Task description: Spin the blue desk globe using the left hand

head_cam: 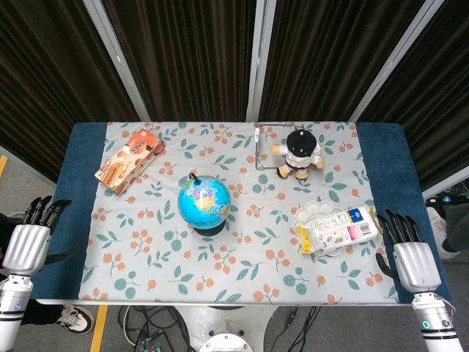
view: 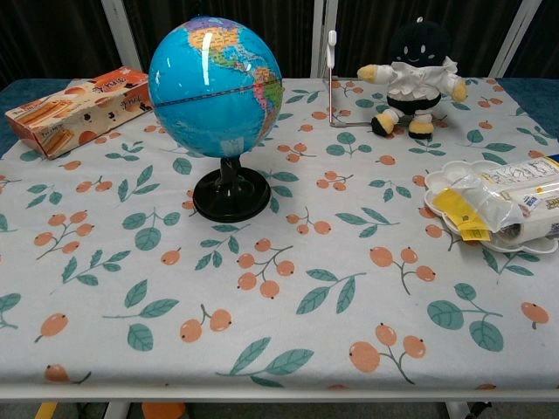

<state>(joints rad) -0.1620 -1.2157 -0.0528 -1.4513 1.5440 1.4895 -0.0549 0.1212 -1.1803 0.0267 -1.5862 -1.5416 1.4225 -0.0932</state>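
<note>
Globe (head_cam: 204,202) stands mid-table on its black base (view: 231,194), and we bring our left hand (head_cam: 29,238), empty with fingers apart at nine o'clock off the table's edge, to the snack box at the back left.

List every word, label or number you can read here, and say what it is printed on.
None reads clearly.
Snack box: printing on top and side, too blurred.
Blue desk globe: map lettering and a small pale label, too small.
Packet on the white tray: coloured and dark print, too small.
Plush toy: no text visible.
</note>
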